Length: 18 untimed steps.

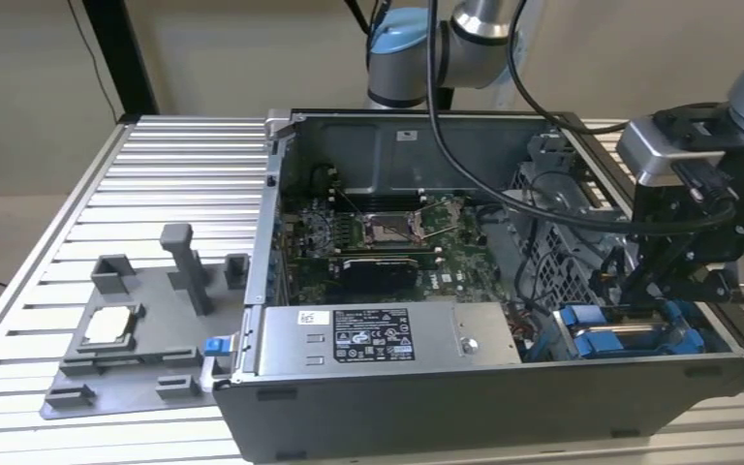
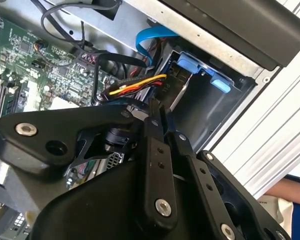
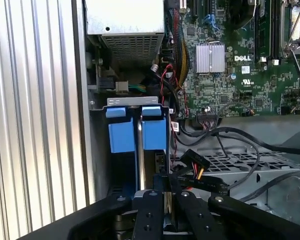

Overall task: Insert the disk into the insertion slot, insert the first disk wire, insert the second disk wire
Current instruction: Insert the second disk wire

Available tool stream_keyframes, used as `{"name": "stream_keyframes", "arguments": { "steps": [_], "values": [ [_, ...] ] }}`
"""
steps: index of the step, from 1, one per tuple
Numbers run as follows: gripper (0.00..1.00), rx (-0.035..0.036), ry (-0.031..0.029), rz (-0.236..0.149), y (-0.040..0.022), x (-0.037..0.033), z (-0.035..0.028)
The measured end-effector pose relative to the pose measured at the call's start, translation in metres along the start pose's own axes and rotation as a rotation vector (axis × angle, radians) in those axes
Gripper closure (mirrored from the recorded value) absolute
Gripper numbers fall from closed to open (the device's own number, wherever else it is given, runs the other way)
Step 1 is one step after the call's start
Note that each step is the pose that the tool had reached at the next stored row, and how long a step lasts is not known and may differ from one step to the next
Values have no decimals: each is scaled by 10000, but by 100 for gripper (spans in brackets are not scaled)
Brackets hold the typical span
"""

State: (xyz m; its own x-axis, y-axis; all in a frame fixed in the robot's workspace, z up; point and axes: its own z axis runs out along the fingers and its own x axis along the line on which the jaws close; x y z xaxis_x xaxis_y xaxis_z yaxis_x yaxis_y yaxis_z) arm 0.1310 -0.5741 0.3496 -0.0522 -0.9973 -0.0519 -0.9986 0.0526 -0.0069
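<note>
Exterior view: the open computer case (image 1: 502, 387) lies on the slatted metal table (image 1: 152, 184), and the arm's claw (image 1: 650, 291) reaches down into the case corner at the exterior view's right, where the blue carrier of the disk (image 1: 604, 334) sits in the insertion slot (image 1: 546, 334) beside the grey power supply (image 1: 372, 334). In the first wrist view the disk (image 3: 140, 132) stands edge-on inside the insertion slot (image 3: 97, 145), its 2 blue tabs side by side, and the claw (image 3: 162, 200) has its 2 black fingers (image 3: 147, 210) drawn close together just at the disk's near edge; whether they pinch anything I cannot tell. A connector on red, yellow and black wires (image 3: 192, 162) lies just beside the fingers, touching them, as it looks. In the second wrist view the same wire bundle (image 2: 137, 85) runs above the claw (image 2: 157, 117) toward the blue-tabbed disk (image 2: 200, 70).
</note>
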Motion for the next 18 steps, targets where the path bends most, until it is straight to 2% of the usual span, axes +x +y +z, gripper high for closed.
{"name": "stream_keyframes", "arguments": {
  "steps": [12, 18],
  "values": [
    [100, 14, -3, -9, -12, -2, 47],
    [100, 7, 4, -145, -13, -1, 59]
  ]
}}
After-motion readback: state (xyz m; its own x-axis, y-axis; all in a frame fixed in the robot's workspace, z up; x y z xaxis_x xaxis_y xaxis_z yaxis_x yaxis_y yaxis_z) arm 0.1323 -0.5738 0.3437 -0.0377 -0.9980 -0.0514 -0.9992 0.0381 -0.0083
